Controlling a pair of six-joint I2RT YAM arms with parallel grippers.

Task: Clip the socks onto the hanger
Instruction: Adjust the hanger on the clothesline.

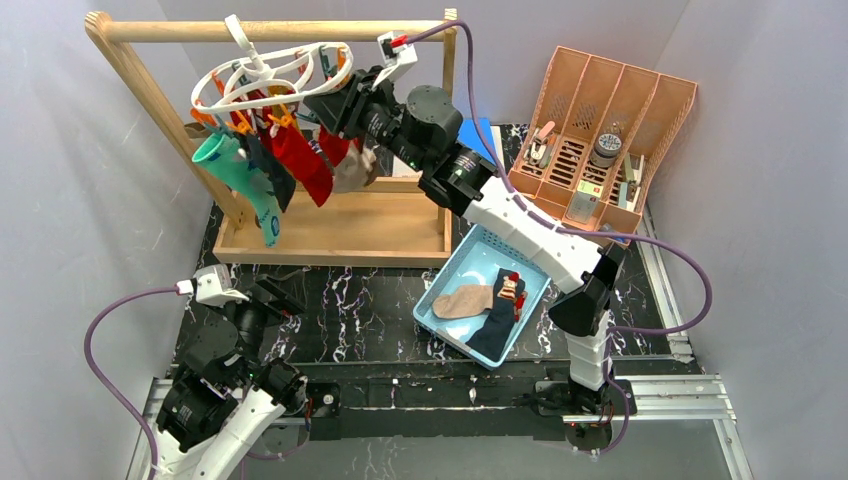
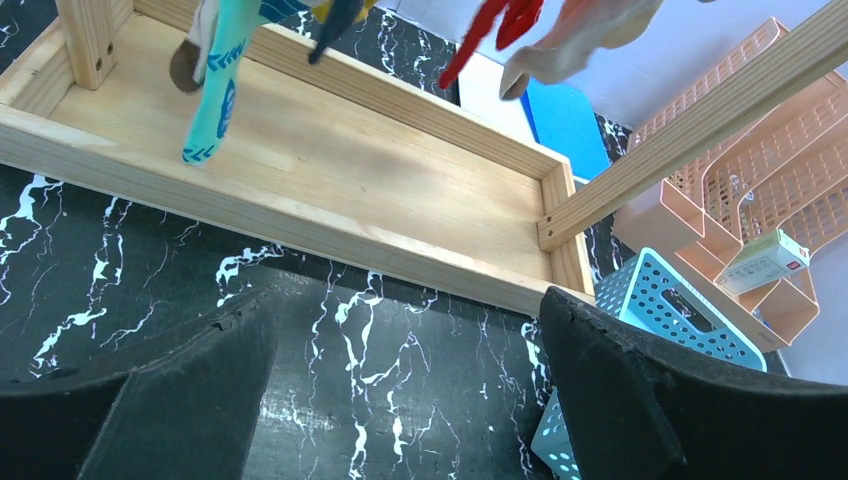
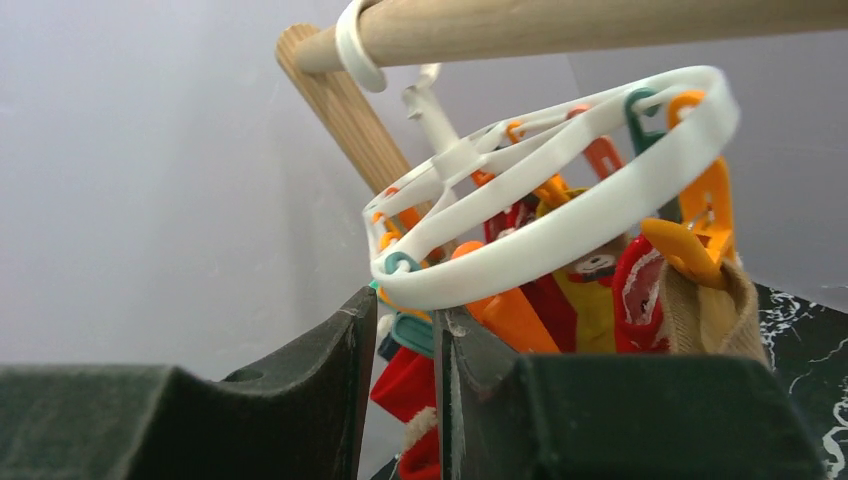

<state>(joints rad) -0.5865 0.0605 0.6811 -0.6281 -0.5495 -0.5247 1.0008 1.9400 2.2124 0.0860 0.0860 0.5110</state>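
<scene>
Two arms: the left tool (image 2: 410, 400), well above the surface (image 1: 370, 300) by its base, gapes wide, empty. Beyond, a blue basket (image 1: 465, 262) holds loose socks (image 1: 497, 318). Farthest, the right tool (image 3: 400, 312), arm stretched up-left to the hanger (image 3: 560, 235) on the rail (image 3: 600, 25), is narrowed to a slit at a teal clip (image 3: 412, 336), grip unclear

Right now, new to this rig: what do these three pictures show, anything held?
Two robot arms are bolted at a black table's near edge. One picture looks down from above and behind; the others come from wrist cameras. On the table: a wooden frame, a blue basket of loose socks, a peach rack. A white hanger on the frame's rail carries clipped socks. The left tool hangs open, empty. The right tool is at the hanger, fingers nearly together at a teal clip; whether it pinches, I cannot tell.
</scene>
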